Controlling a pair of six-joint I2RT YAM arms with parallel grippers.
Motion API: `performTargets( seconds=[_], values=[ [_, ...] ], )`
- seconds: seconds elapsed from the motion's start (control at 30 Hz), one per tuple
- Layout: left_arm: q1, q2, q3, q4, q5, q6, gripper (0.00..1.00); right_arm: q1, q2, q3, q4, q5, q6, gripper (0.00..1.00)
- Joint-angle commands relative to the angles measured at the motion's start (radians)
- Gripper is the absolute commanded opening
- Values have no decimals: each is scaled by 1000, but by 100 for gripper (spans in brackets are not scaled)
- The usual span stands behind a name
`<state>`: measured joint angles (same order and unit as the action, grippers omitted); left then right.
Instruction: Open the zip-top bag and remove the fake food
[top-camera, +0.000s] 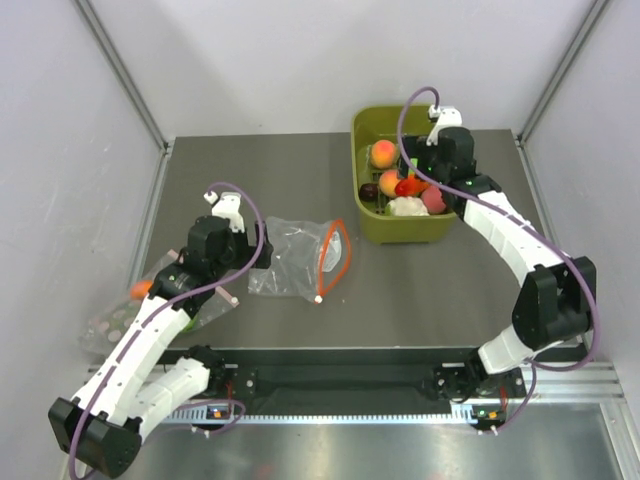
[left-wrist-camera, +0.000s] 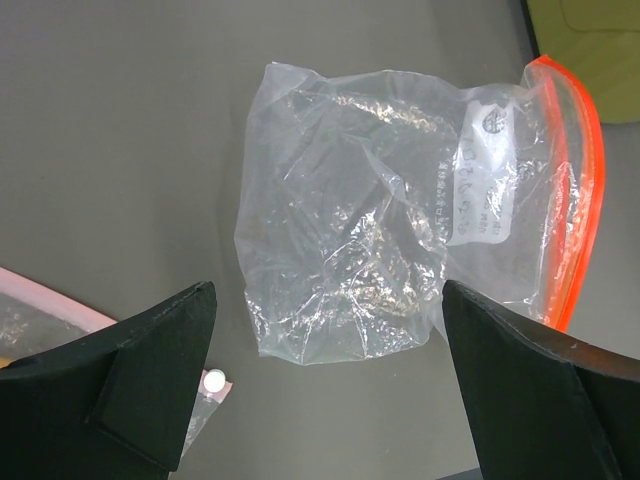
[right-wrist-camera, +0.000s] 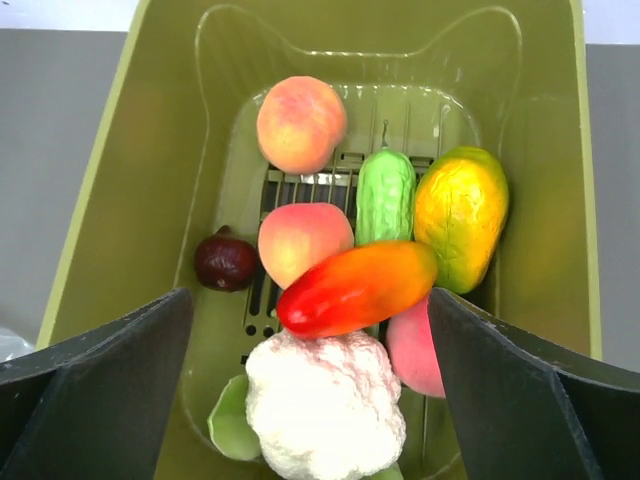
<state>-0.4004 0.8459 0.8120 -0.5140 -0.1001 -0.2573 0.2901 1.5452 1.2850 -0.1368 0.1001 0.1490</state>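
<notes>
The zip-top bag (top-camera: 295, 258) lies flat and crumpled on the dark table, and its orange-red strip (top-camera: 336, 254) curves open on the right. It looks empty in the left wrist view (left-wrist-camera: 340, 250). My left gripper (top-camera: 232, 268) is open above the bag and apart from it, with its jaws spread wide (left-wrist-camera: 328, 290). My right gripper (top-camera: 425, 182) is open above the green bin (top-camera: 372, 225), holding nothing (right-wrist-camera: 308, 300). In the bin lie a white cauliflower (right-wrist-camera: 325, 405), a glossy red piece (right-wrist-camera: 355, 288), a green oblong piece (right-wrist-camera: 385, 195) and a yellow-orange piece (right-wrist-camera: 460, 215).
Three peaches (right-wrist-camera: 300, 122) and a dark plum (right-wrist-camera: 225, 262) also lie in the bin. A second clear bag with a pale pink strip (top-camera: 130, 312) lies at the left table edge, with its white slider (left-wrist-camera: 213, 380) by my left finger. White walls enclose the table.
</notes>
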Motion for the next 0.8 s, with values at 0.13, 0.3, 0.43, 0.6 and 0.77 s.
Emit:
performTargets(
  seconds=[0.13,0.3,0.43,0.6,0.77],
  values=[
    [5,-48,0,66,-39,12,99,-11,-230,-97,20,-46,30,100],
    [5,-70,-16,89,-52,12,99,-9,-442,-285,-12,-51,61,100],
    [5,-64,1,81,-55,9,99,-5,-659,-381,-81,-45,81,100],
    [5,-105,1,106,-79,1,99,-2,-839,-429,-219,-25,98,100],
    [5,-136,13,115,-154,-16,99,0,-977,-420,-308,-4,93,100]
  ],
)
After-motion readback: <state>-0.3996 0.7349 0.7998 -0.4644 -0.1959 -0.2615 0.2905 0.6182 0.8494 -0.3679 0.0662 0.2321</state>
